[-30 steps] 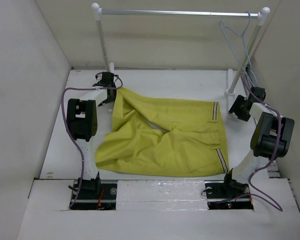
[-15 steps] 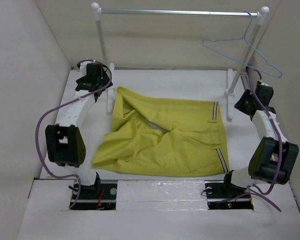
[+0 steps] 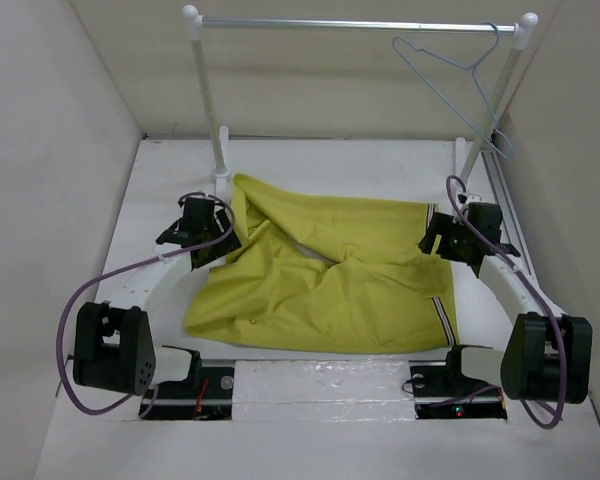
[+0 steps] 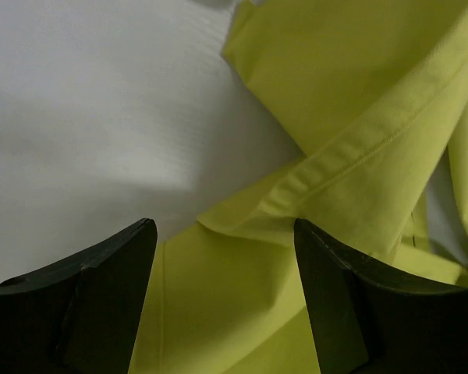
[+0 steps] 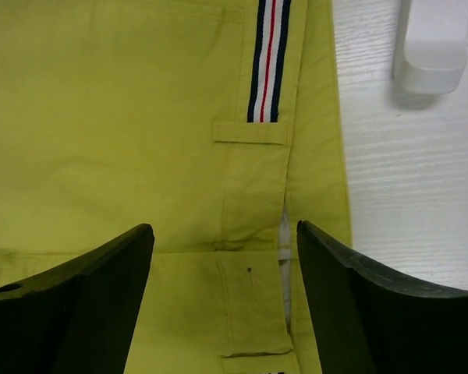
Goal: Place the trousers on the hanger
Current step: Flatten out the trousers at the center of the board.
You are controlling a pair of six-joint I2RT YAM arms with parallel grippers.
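The mustard-yellow trousers lie crumpled in the middle of the table, waistband to the right. The thin blue-grey hanger hangs by its hook near the right end of the rail, tilted. My left gripper hovers at the trousers' left edge; in the left wrist view it is open over a folded hem, holding nothing. My right gripper is at the waistband; in the right wrist view it stands open above the yellow cloth, just below the striped ribbon.
A silver rail on two white posts spans the back of the table. One post's white foot sits just right of the waistband. Tall pale walls close in the left, right and back.
Both arms have come from the back corners over to the trousers, the left to the left edge, the right to the waistband. The hanger has swung on the rail.
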